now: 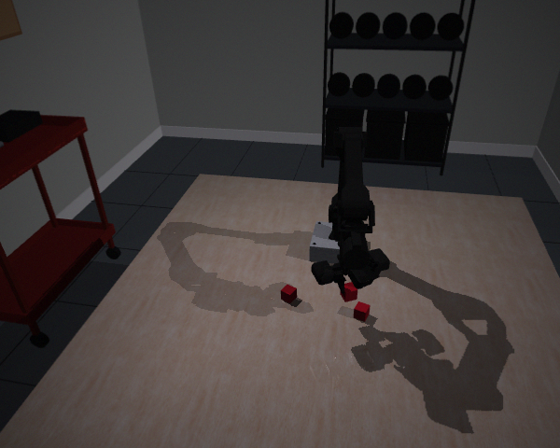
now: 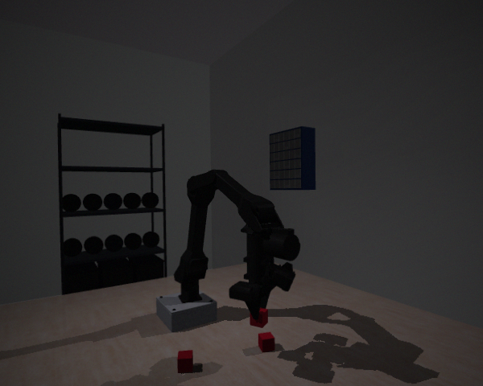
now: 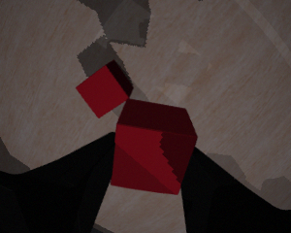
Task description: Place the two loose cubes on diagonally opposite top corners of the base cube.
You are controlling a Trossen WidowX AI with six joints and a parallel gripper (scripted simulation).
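The gripper held a red cube between its fingers, well inside the mat's edges. Open room separated the two resting cubes.
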